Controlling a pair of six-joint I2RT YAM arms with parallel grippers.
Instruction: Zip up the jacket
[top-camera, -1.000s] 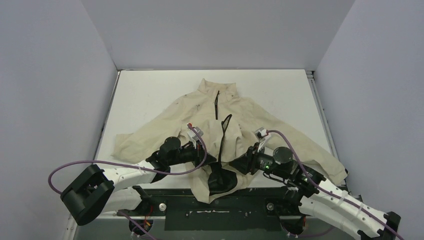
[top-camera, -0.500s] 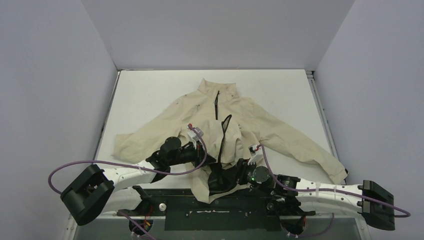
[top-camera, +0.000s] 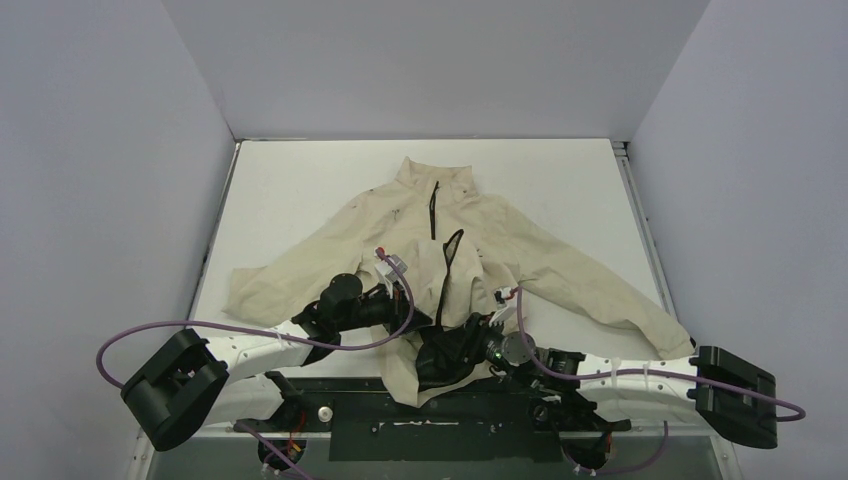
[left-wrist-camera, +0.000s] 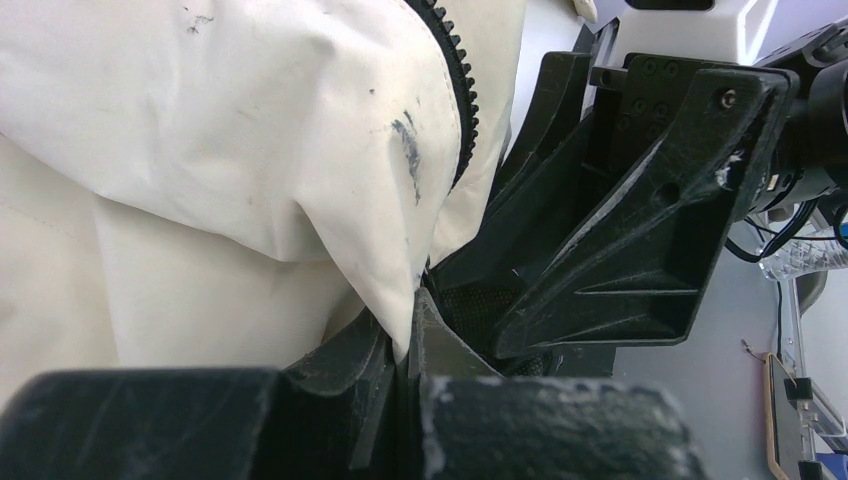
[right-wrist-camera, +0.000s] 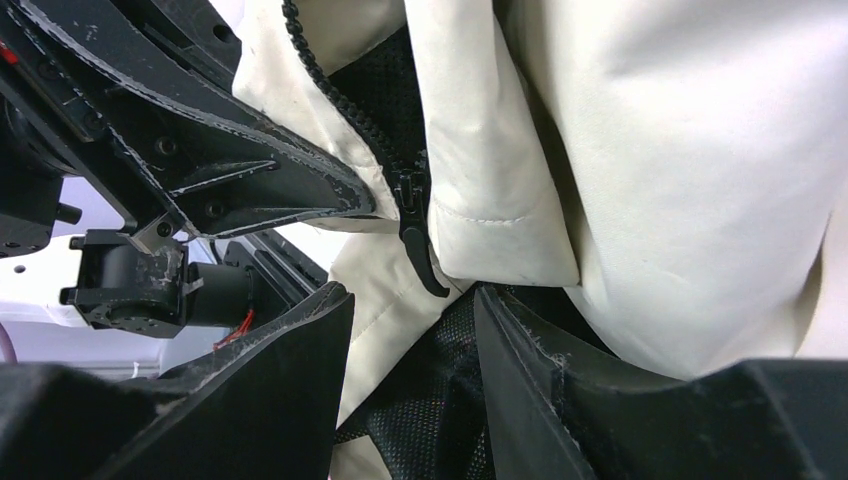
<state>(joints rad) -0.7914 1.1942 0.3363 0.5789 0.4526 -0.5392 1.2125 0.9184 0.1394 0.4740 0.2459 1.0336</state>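
One jacket (top-camera: 560, 270) lies front-up on the white bench (top-camera: 300, 180), collar toward the far side and its two sleeves spread left and right. I see the left cuff close to the bench's left edge and the right cuff near the right near corner. The hem hangs over the near edge between the bases of the two arms. Bare bench shows beyond the collar and at both far corners, and three grey walls (top-camera: 430, 60) close in the left, far and right sides. The front is parted from the chest down, with black lining (top-camera: 440, 362) showing at the hem. The left fingers (left-wrist-camera: 445, 355) are pressed together on a fold of cream cloth just beside the line of zipper teeth (left-wrist-camera: 462, 90). The right fingers (right-wrist-camera: 560, 400) stand apart and hold nothing. Black mesh lining fills the gap between them. The one zipper slider (right-wrist-camera: 408, 190) sits just beyond their tips, its pull tab (right-wrist-camera: 425, 265) hanging toward the gap. In both wrist views the other arm's fingers show close by, so I have little room between the two at the hem.
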